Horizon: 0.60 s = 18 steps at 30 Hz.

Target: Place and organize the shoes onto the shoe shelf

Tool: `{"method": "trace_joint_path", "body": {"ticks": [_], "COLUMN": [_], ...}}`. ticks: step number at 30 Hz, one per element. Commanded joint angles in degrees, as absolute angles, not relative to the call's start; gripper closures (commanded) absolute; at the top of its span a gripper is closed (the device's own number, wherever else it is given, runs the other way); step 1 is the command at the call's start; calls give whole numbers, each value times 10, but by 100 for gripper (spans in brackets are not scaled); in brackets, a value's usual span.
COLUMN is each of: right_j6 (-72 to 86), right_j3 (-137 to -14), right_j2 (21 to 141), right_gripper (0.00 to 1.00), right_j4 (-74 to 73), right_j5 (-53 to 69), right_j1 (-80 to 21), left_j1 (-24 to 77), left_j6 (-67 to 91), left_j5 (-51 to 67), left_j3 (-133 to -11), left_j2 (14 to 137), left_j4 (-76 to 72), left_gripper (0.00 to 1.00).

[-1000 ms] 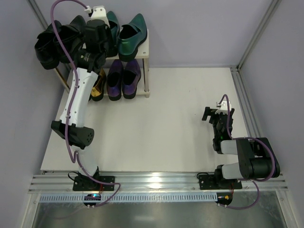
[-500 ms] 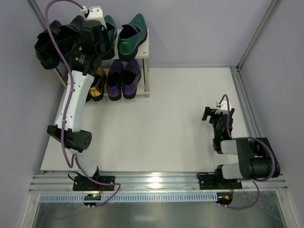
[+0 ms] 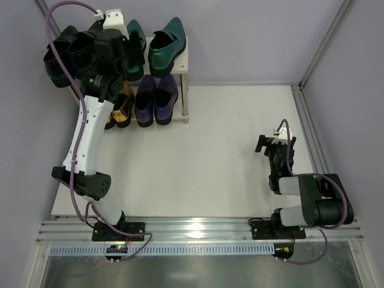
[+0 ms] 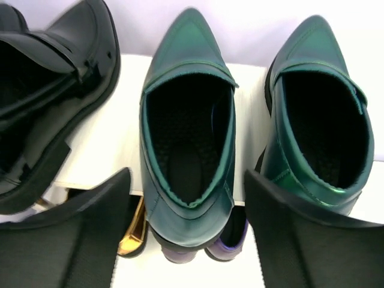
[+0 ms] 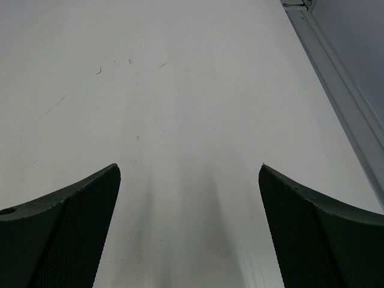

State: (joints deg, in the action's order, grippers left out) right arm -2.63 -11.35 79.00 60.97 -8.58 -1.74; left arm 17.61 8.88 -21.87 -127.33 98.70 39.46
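The white table (image 3: 210,150) carries the shelf (image 3: 185,59) at its far left corner, against the back wall. The left arm (image 3: 90,132) reaches up from its base to the shelf's top tier. The right arm (image 3: 309,201) is folded near its own base, well apart from the shelf.

On the top tier I see the green pair (image 3: 165,45) side by side, toes to the wall. The black shoes (image 3: 60,57) are bunched and tilted at the left end, overhanging the board. On the lower tier, the purple pair (image 3: 157,99) stands to the right. A gold shoe (image 3: 120,108) lies beside it, partly hidden by the arm.

The left gripper (image 4: 187,186) hangs over the heel of the left green shoe (image 4: 189,132). Its fingers (image 4: 84,240) are spread to either side, just clear of the leather. The right gripper (image 5: 189,171) has its fingers (image 5: 66,228) spread over bare table, holding nothing.
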Motion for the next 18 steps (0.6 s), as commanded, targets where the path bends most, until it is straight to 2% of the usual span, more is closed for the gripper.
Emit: {"method": "trace_joint_path", "body": {"ticks": [1, 3, 7, 11, 18], "right_j6": [-18, -18, -18, -18, -18], "right_j3": [-119, -119, -119, -119, -118], "right_j2": [783, 782, 783, 783, 782], "right_gripper": [3, 3, 3, 3, 3], "right_j4": [639, 638, 638, 639, 639], "right_j5": [-81, -81, -81, -81, -80], "right_j1": [-16, -16, -16, -16, -17], "left_j1": [173, 173, 173, 173, 173], "left_j6": [90, 91, 94, 84, 63], "left_j5": [-237, -232, -143, -40, 79], "left_j3": [-1287, -1291, -1302, -1381, -1371], "left_j2": [956, 950, 933, 973, 995], "left_j4": [334, 323, 302, 373, 376], "left_gripper": [22, 18, 18, 19, 18]}}
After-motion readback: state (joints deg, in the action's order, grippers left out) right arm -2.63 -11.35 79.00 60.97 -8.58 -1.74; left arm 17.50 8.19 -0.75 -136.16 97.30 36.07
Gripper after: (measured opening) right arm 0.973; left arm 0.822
